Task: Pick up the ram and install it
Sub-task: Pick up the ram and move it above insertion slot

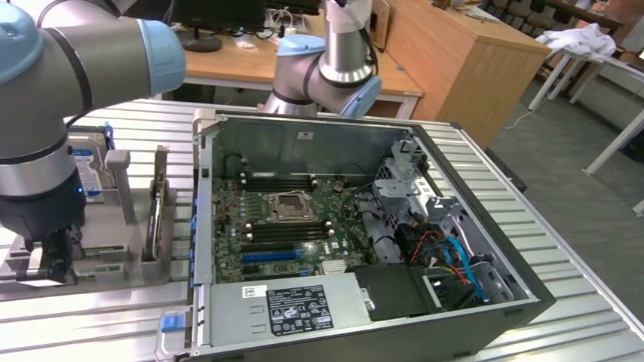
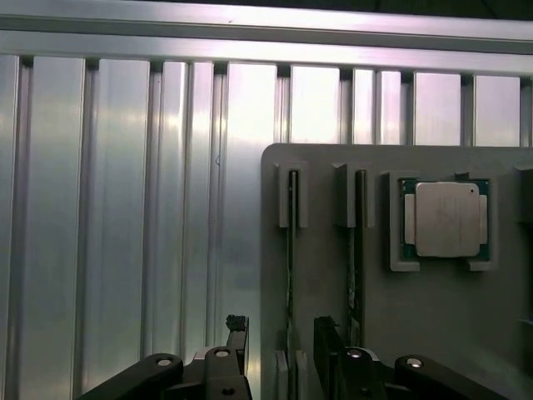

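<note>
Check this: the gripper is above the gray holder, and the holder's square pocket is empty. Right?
Wrong in one point: the wrist view shows a silver processor chip in that pocket. The gripper is indeed above the gray holder.

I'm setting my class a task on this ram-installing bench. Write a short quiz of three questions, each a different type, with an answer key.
1. True or false: the gripper has its fingers on either side of a ram stick that stands in the grey holder.
2. Multiple choice: beside the ram sticks, the holder also carries A) a processor chip, B) a fan, C) a battery.
3. Fill in: the computer case lies with its side panel ____ (on/off).
Key: 1 true; 2 A; 3 off.
</note>
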Robot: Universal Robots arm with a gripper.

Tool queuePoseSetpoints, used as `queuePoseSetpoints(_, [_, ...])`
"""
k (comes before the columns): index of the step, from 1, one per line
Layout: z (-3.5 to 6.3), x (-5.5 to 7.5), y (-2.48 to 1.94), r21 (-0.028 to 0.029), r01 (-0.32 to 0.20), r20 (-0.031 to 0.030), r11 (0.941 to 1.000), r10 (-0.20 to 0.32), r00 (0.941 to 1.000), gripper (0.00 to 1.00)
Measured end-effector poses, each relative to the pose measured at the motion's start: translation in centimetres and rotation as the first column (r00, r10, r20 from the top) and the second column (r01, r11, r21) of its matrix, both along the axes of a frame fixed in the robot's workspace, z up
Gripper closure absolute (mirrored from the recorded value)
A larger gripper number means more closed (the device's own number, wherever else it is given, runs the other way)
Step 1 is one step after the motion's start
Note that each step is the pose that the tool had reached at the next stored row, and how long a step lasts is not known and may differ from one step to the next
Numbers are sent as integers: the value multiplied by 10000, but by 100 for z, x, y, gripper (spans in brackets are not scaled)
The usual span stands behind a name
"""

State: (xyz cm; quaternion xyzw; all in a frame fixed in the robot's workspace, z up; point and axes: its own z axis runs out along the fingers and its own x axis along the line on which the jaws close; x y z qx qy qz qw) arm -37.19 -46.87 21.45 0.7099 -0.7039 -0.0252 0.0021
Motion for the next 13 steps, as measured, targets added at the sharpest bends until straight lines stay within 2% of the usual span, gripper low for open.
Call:
queuePoseSetpoints(5, [-9, 47, 0, 46, -1, 2, 10000, 1, 10000, 56])
queuePoseSetpoints(13, [-40, 48, 0, 46, 0, 0, 10000, 0, 10000, 56])
